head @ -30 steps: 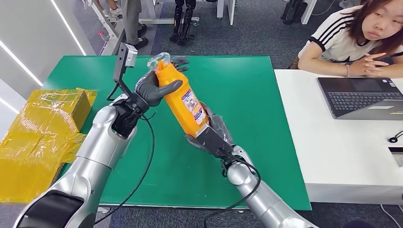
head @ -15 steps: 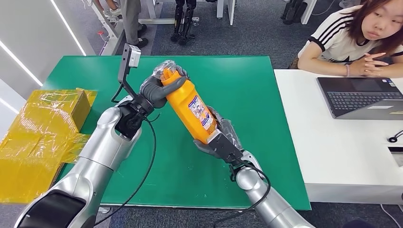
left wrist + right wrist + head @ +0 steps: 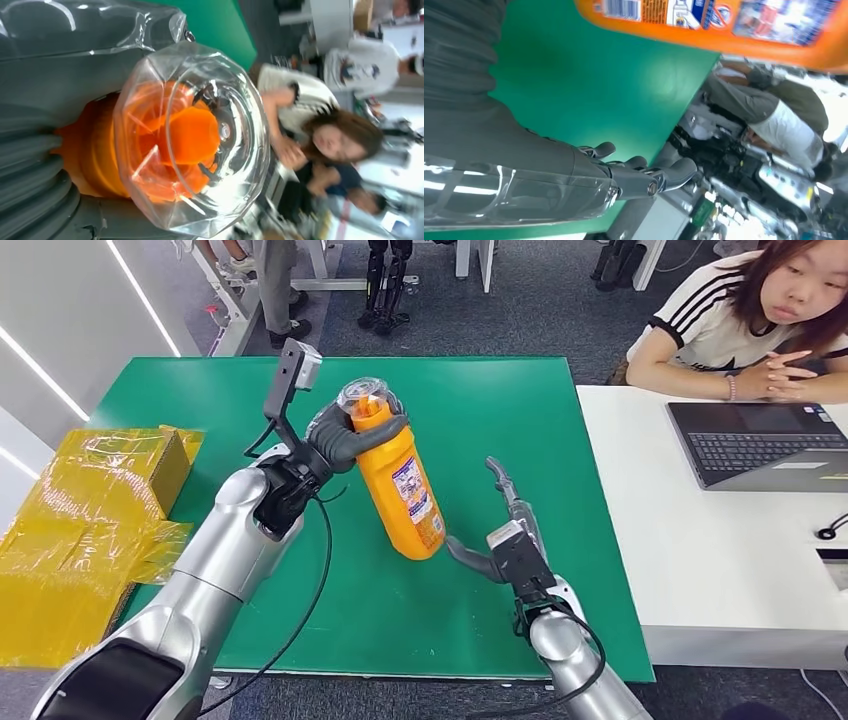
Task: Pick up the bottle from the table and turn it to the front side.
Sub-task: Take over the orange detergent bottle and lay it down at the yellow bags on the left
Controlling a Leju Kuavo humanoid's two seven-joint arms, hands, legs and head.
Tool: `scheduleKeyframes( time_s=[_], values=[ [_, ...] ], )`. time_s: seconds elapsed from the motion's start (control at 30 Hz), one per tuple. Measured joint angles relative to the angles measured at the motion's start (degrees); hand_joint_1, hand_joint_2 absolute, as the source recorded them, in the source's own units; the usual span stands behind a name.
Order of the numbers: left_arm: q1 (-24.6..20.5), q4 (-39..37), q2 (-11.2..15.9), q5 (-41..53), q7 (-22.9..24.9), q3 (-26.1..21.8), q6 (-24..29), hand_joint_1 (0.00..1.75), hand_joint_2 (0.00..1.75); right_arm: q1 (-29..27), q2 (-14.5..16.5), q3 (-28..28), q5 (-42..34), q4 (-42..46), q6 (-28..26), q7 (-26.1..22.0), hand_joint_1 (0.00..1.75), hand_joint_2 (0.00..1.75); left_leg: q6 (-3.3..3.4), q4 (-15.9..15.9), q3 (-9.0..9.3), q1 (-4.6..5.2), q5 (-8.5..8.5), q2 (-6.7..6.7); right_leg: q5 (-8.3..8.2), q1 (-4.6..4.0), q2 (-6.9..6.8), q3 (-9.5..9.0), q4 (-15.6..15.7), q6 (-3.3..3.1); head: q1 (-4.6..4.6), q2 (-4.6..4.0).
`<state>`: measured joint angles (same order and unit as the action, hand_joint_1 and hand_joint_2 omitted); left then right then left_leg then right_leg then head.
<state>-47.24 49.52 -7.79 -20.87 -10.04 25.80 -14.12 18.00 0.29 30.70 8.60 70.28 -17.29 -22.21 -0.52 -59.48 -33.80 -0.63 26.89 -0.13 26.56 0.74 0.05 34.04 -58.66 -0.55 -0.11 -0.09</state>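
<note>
The left robot hand [image 3: 340, 440] grips the orange bottle [image 3: 400, 485] at its neck, holding it tilted above the green worktop [image 3: 520, 410]. The right robot hand [image 3: 500, 530] hovers just right of it, fingers apart, holding nothing.

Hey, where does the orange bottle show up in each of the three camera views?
Head view: orange bottle at centre, tilted, neck gripped by the left hand.
Left wrist view: its clear cap end-on, centre.
Right wrist view: its labelled side along one edge.
Shared landmark: the green table.

L hand [image 3: 345, 440] gripping, R hand [image 3: 505, 540] spread
</note>
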Motion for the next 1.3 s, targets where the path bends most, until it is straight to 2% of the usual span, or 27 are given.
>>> scheduleKeyframes(
  time_s=[0.13,0.23,0.43,0.53,0.7,0.87,1.07,1.3],
  values=[
    [-0.69,0.27,0.20,11.52,-3.57,1.08,7.11,1.75,1.75,-3.07,-1.11,-2.02,0.30,4.64,-0.02,-0.35,0.00,1.75,0.00,0.01,0.00,-0.01,0.00,-0.01,0.00,0.00,0.00,0.00,0.00,0.00,0.00,0.01],
    [-1.26,1.19,0.65,23.90,-5.70,1.41,13.45,1.75,1.75,-5.60,-2.27,-3.34,-0.17,8.36,-0.11,-1.59,0.00,1.75,0.00,0.01,0.00,-0.01,0.00,0.00,0.00,-0.01,0.00,0.00,-0.01,0.00,0.00,0.00],
    [-1.91,3.75,2.55,47.63,-7.08,2.00,25.02,1.75,1.75,-9.88,-4.70,-5.40,-2.24,15.34,-0.36,-4.52,0.00,1.75,0.00,0.02,-0.01,0.00,0.00,0.01,0.00,0.00,0.01,0.00,-0.01,0.00,0.01,0.01],
    [-1.93,5.07,4.17,55.76,-7.25,2.00,28.88,1.75,1.75,-11.38,-5.31,-6.06,-2.75,18.12,-0.26,-5.45,0.00,1.75,0.00,0.03,-0.01,-0.01,0.00,0.04,0.00,-0.01,0.03,0.00,-0.01,0.00,0.00,0.01],
    [-1.88,7.61,7.75,65.98,-7.02,2.00,31.90,1.75,1.75,-12.59,-5.97,-6.40,-3.23,20.51,-0.08,-6.49,0.00,1.75,-0.01,0.05,0.00,-0.02,-0.01,0.06,0.00,-0.01,0.04,-0.01,-0.03,0.00,0.01,0.00],
    [-0.53,10.76,13.87,78.69,-5.79,1.82,34.39,1.75,1.75,-14.70,-6.81,-7.73,-4.43,22.11,0.08,-8.09,0.00,1.75,-0.01,0.07,0.01,-0.02,-0.01,0.11,0.02,-0.01,0.09,0.00,-0.03,-0.02,0.00,0.00],
    [6.04,12.21,20.15,88.76,-4.44,0.89,37.24,1.75,1.75,-18.67,-7.02,-9.93,-5.47,23.81,0.15,-9.45,0.00,1.75,-0.03,0.10,0.01,-0.01,0.02,0.12,0.04,-0.02,0.09,0.03,-0.03,-0.04,-0.01,0.01],
    [12.51,13.17,24.34,96.64,-0.69,-0.33,35.38,1.75,1.75,-23.21,-7.02,-12.70,-6.07,26.31,1.28,-9.94,0.00,1.75,-0.03,0.10,-0.03,-0.01,0.02,0.16,0.05,-0.01,0.13,0.05,-0.02,-0.04,0.01,0.01]
  ],
)
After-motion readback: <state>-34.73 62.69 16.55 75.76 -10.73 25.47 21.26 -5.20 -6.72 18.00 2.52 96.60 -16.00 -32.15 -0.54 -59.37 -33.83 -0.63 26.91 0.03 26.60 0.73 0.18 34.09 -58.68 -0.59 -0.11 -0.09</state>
